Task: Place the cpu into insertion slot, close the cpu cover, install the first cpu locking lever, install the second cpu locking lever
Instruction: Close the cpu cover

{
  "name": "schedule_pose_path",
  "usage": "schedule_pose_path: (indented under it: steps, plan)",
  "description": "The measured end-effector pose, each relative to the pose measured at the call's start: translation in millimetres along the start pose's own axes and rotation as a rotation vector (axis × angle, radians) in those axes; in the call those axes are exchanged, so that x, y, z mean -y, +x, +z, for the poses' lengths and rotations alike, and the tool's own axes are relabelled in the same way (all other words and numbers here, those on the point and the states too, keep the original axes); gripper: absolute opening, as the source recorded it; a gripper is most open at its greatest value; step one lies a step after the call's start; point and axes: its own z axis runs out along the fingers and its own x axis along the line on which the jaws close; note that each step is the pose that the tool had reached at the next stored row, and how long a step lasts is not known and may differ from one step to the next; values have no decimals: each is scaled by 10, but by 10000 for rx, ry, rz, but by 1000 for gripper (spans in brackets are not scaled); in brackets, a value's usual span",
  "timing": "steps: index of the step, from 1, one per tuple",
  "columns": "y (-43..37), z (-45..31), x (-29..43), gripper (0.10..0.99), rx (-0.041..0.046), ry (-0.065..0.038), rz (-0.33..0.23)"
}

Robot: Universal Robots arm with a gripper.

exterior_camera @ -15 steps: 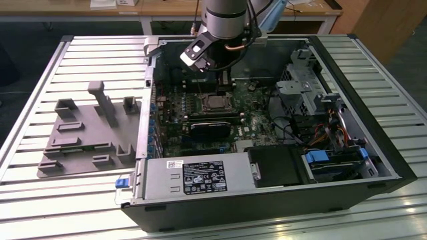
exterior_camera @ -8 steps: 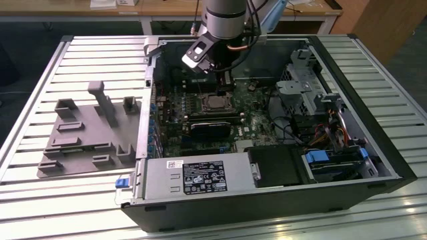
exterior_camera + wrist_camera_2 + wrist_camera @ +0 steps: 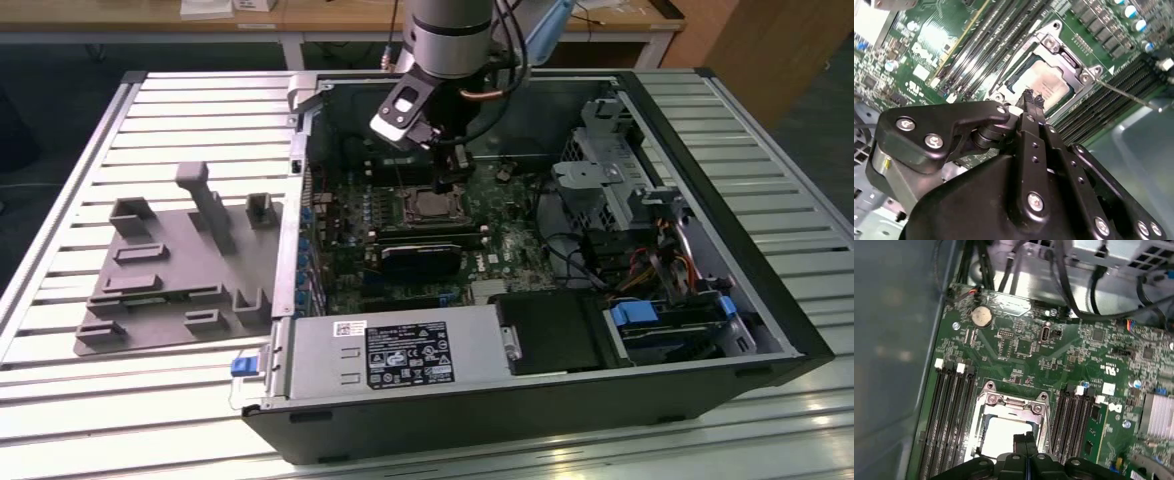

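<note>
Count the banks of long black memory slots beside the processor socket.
2. One bank runs along one side of the cpu cover, the other bank along the opposite side. Others may lie hidden behind the gripper.

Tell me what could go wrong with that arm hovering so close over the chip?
The shut black fingers hang just over the silvery square cpu. Dropping off target could scratch it or the green board. The thin metal lever juts out free beside the square metal cover, so the tips might slip off it.
</note>
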Motion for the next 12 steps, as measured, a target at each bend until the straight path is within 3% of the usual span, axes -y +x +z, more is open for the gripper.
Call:
schedule_pose_path:
  steps: [5, 12]
  plan:
    - [0, 3, 0, 102, 109, -6, -826]
    - [1, 8, 0, 102, 328, 27, -1896]
